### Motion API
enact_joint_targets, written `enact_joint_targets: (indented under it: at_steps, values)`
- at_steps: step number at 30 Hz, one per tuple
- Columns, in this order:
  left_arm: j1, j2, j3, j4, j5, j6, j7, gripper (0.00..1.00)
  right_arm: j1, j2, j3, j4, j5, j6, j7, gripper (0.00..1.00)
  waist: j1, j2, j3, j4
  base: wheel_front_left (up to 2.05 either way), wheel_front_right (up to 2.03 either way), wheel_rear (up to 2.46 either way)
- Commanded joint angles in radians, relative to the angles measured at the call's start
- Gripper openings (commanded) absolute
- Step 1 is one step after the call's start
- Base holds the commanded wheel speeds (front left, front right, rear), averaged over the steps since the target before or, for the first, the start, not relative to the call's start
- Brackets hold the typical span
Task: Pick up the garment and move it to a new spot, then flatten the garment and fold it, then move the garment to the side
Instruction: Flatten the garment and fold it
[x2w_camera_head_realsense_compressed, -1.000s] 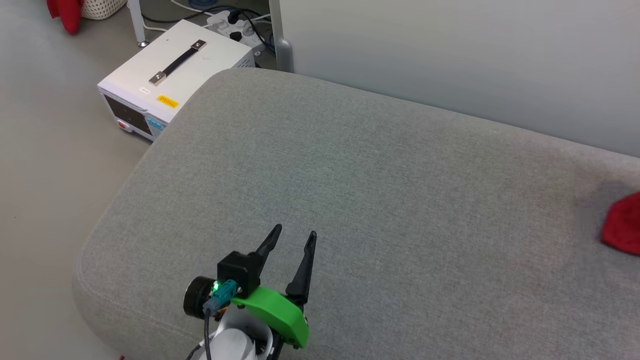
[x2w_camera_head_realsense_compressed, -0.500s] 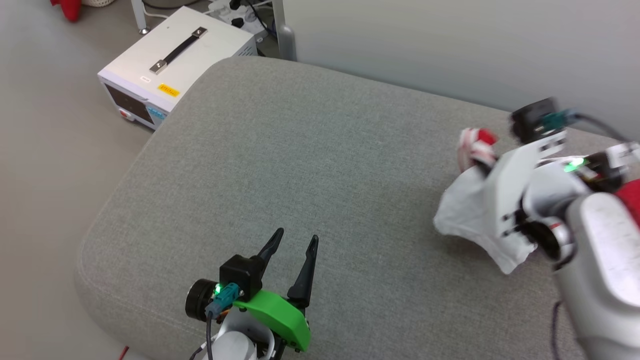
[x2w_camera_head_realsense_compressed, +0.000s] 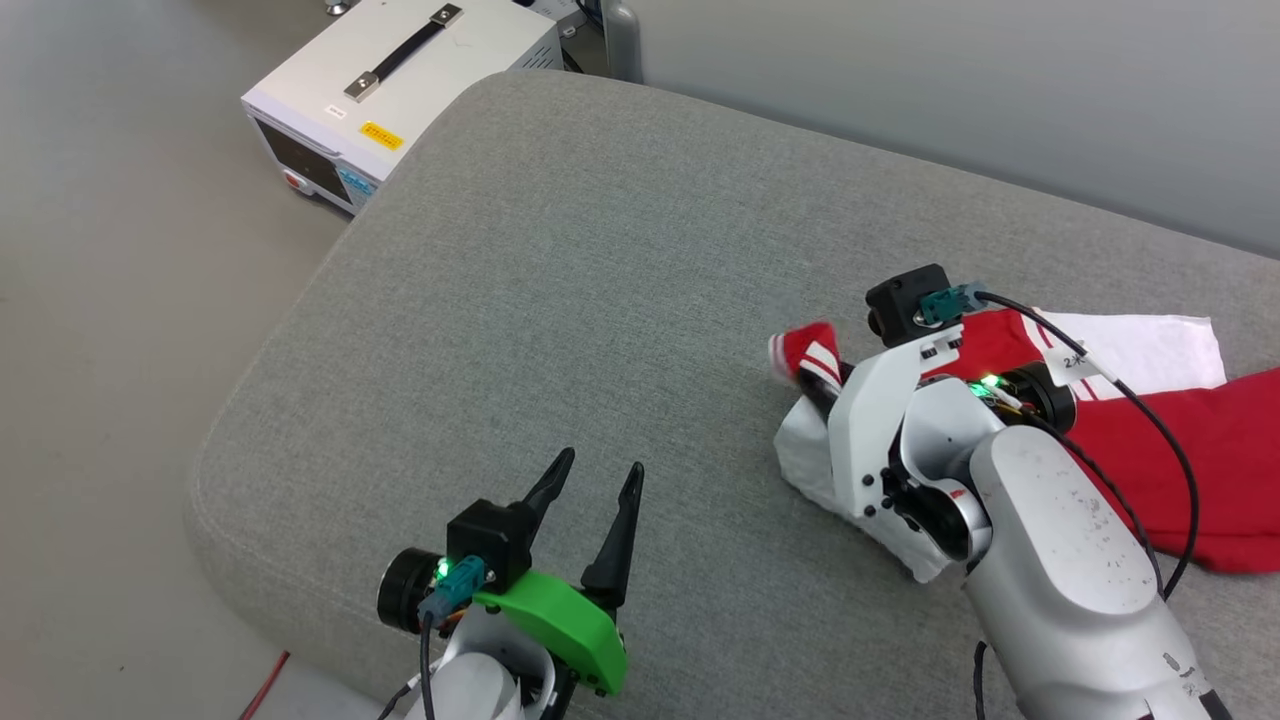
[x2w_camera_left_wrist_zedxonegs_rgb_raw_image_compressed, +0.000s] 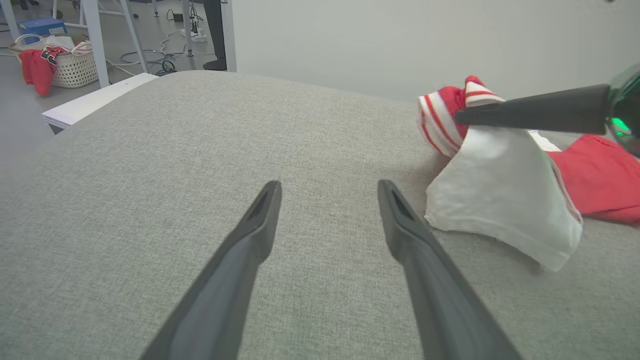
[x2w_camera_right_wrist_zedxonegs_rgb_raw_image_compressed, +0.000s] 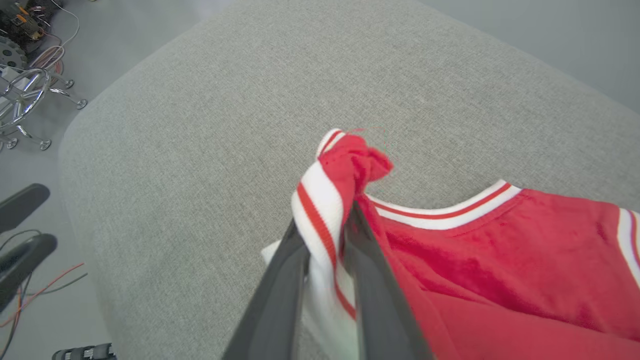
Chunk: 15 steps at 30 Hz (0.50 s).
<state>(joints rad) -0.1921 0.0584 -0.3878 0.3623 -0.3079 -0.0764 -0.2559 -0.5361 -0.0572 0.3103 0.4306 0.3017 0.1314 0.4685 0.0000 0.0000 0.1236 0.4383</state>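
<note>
Now the right gripper (x2w_camera_right_wrist_zedxonegs_rgb_raw_image_compressed: 327, 222) has swung in from the right, dragging the garment (x2w_camera_head_realsense_compressed: 1200, 440) onto the right side of the grey cushion (x2w_camera_head_realsense_compressed: 600, 250). Its jaws still pinch the striped sleeve cuff, held just off the fabric. The left gripper (x2w_camera_head_realsense_compressed: 600, 462) waits at the near edge, jaws spread and empty, so the relocation looks nearly finished, with flattening next.

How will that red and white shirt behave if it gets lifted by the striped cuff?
Probably floppy: the garment sags and bunches around the right gripper, with its white sleeve draping to the cushion. It looks light, since a pinch on the striped cuff holds that end up. It should drag rather than slide cleanly over the textured fabric.
</note>
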Motion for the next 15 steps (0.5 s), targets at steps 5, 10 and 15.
enact_joint_targets:
  at_steps: [5, 10, 15]
  values:
    - [-0.010, -0.007, 0.005, 0.009, -0.004, -0.001, -0.006, 1.00, -0.037, 0.005, 0.001, 0.045, 0.007, -0.001, -0.059, 1.00, 0.0000, 0.0000, -0.025, -0.012, 0.00, 0.00, 0.00]
    - [-0.004, -0.008, 0.011, 0.013, 0.004, -0.003, -0.006, 1.00, -0.048, -0.043, -0.002, 0.041, 0.013, -0.001, -0.119, 1.00, 0.0000, 0.0000, -0.053, -0.049, 0.00, 0.00, 0.00]
    - [0.005, -0.007, 0.020, 0.010, 0.008, -0.008, -0.006, 1.00, -0.034, -0.146, 0.001, -0.015, 0.009, -0.001, -0.236, 1.00, 0.0000, 0.0000, -0.086, -0.101, 0.00, 0.00, 0.00]
